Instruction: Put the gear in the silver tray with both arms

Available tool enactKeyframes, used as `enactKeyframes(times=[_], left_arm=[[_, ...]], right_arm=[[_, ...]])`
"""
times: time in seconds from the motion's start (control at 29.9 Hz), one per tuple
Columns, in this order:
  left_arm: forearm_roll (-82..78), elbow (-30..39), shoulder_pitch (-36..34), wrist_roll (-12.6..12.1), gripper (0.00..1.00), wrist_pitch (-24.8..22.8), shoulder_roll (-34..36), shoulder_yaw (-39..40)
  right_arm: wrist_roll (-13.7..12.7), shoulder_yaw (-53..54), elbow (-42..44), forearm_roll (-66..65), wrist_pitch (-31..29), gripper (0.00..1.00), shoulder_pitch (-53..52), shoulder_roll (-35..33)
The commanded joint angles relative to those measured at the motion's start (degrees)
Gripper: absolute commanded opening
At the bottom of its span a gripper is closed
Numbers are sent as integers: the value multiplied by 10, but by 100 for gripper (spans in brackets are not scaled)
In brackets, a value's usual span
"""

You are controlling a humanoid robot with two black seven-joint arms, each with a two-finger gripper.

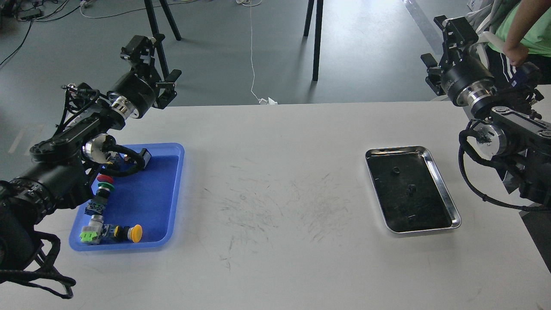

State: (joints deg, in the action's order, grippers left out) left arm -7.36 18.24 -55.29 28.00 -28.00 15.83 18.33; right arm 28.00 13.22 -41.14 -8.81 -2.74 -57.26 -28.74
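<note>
The silver tray (440,181) lies on the right side of the white table. Two small black gears (394,171) (412,188) rest on its dark bottom. My left gripper (151,63) is raised over the table's far left edge, above the blue tray. Its fingers look spread and hold nothing. My right gripper (441,44) is raised beyond the table's far right corner, well behind the silver tray. It points up and away, and its fingers look spread and empty.
A blue plastic tray (174,189) on the left holds several push buttons and switches. A person in a green shirt (527,26) stands close behind my right arm. Tripod legs (316,38) stand on the floor beyond the table.
</note>
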Motion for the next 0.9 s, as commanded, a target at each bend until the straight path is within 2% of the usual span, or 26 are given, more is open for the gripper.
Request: enactKeyframes(times=[0.0, 0.23, 0.43, 0.87], left_arm=[[1, -1, 0, 0, 99, 0, 6, 2], [6, 5, 0, 0, 99, 0, 9, 6], [6, 4, 4, 0, 99, 0, 6, 6], [12, -1, 9, 0, 99, 0, 2, 42]], right_arm=[[0, 9, -51, 0, -9, 99, 13, -13], [0, 23, -77, 14, -15, 99, 16, -18], [0, 29, -79, 185, -28, 99, 27, -2], [0, 51, -80, 187, -33, 99, 50, 23]])
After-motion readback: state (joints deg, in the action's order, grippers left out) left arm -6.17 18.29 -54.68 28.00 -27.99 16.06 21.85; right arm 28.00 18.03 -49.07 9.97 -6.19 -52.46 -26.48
